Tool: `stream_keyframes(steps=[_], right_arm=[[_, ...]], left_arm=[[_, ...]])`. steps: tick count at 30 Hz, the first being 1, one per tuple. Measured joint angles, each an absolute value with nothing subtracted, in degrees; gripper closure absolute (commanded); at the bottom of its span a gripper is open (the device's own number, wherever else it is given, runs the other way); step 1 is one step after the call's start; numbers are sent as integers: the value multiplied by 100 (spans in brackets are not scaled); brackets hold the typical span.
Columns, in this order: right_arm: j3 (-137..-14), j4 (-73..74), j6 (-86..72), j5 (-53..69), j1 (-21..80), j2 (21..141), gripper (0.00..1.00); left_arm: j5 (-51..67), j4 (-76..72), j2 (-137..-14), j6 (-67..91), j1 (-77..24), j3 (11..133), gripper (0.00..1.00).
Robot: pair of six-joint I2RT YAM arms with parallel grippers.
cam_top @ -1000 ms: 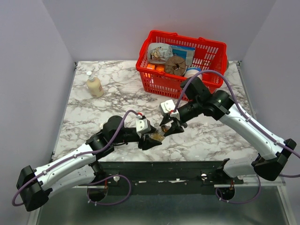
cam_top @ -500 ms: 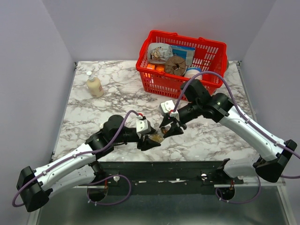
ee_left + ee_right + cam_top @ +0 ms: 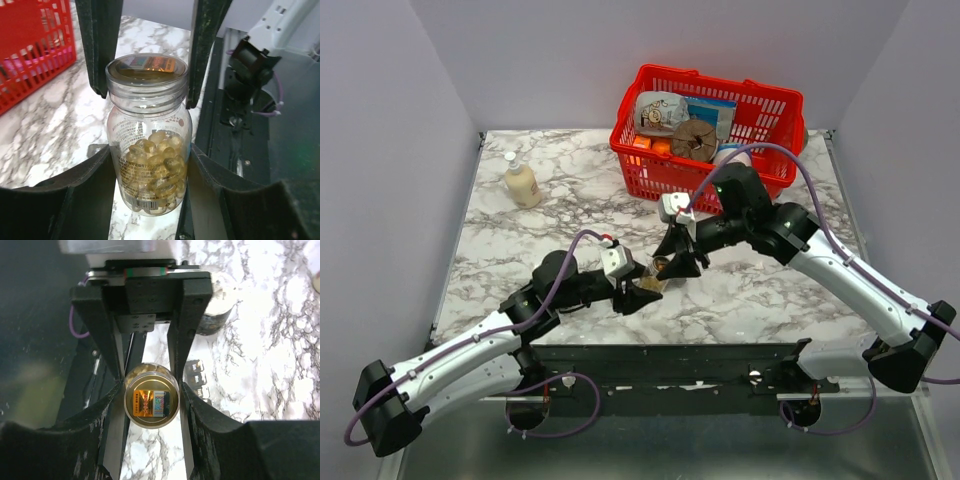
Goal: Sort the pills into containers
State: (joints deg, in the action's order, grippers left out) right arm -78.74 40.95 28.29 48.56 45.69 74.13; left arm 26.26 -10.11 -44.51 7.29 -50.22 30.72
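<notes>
Both arms have drifted slightly back together, the left gripper (image 3: 642, 293) still clamping the clear bottle (image 3: 148, 145) by its body and the right gripper (image 3: 671, 268) pinching its top above the near middle of the table (image 3: 520, 240), so the pills (image 3: 155, 162) remain inside, with opening apparently under way and none sorted.

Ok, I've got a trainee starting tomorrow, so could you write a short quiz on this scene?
1. True or false: the left claw grips the pill bottle around its body.
2. The right claw is closed on which part of that bottle? A its top; B its base; C none, it hangs open.
3. In the overhead view, on which side of the red basket does the cream pump bottle stand?
Key: 1 true; 2 A; 3 on its left, well apart from it.
</notes>
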Motion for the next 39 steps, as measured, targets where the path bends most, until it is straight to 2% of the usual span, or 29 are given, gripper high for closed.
stream_keyframes(steps=[5,6,9,12,13,15,16,19,20,22,31,39], right_arm=[[-7561,3267,1660,4213,4545,7456,88],[-7535,3157,1463,4077,4541,7494,82],[-7535,2899,1046,3889,4512,7638,75],[-7537,2816,832,3879,4469,7754,63],[-7537,2808,786,3879,4458,7784,52],[-7537,2803,731,3883,4451,7830,40],[-7537,2805,711,3885,4451,7848,27],[-7557,2978,657,4040,4486,7935,7],[-7603,3059,670,4110,4491,7981,5],[-7819,3291,770,4259,4410,8062,1],[-8766,4377,2156,5391,4025,7915,0],[-9002,6451,5743,6055,4032,7590,2]], left_arm=[[1737,-961,-4333,582,-5026,2950,100],[1527,-943,-4333,537,-5026,2939,100],[1166,-882,-4342,414,-5026,2939,100],[1028,-836,-4383,311,-5024,2936,100],[998,-836,-4394,285,-5022,2921,100],[969,-821,-4394,276,-5019,2897,100],[969,-823,-4394,279,-5019,2880,100],[982,-1120,-4390,276,-5019,2871,100],[1057,-1149,-4364,248,-5019,2891,100],[1256,-1221,-4348,255,-4995,2895,100],[2064,-1009,-4182,276,-4943,3002,100],[3330,-515,-4268,196,-4740,3387,100]])
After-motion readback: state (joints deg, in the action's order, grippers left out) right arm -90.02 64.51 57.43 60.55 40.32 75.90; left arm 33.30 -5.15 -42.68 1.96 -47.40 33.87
